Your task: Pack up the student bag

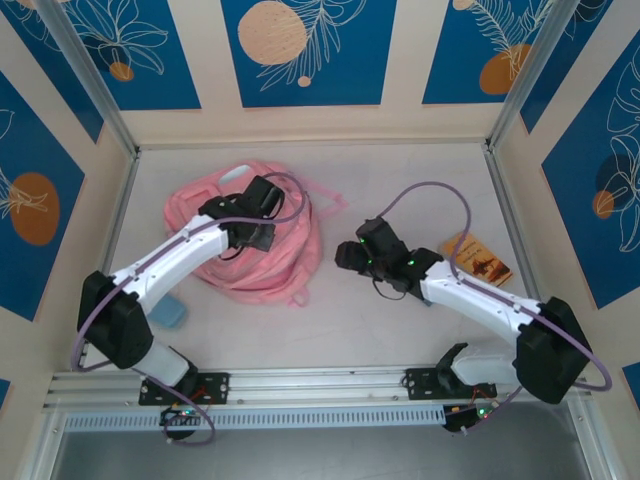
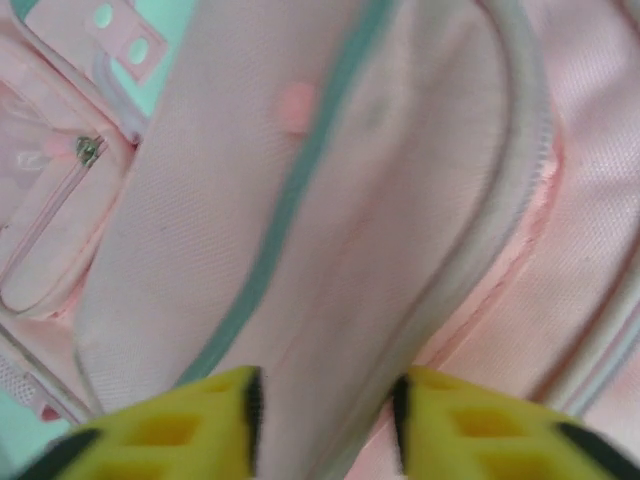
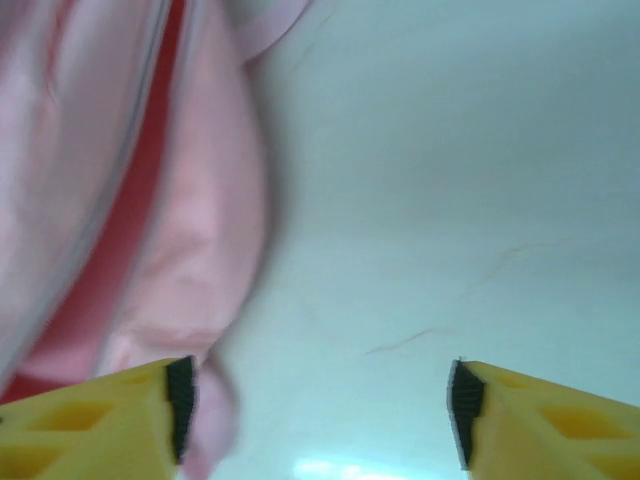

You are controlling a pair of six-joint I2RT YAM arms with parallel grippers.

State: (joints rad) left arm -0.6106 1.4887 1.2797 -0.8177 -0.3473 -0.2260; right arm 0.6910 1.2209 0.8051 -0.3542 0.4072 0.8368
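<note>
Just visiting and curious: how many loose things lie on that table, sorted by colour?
Pink: 1, the student bag
Light blue: 1, a small case, partly hidden behind the left arm
Orange-brown: 1, a booklet
Dark teal-blue: 1, an item mostly hidden under the right arm
Total: 4

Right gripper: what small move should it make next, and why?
Probably turn toward the orange booklet, which lies outside the pink bag. The right gripper stands open and empty beside the bag, so it is free to fetch it.
</note>
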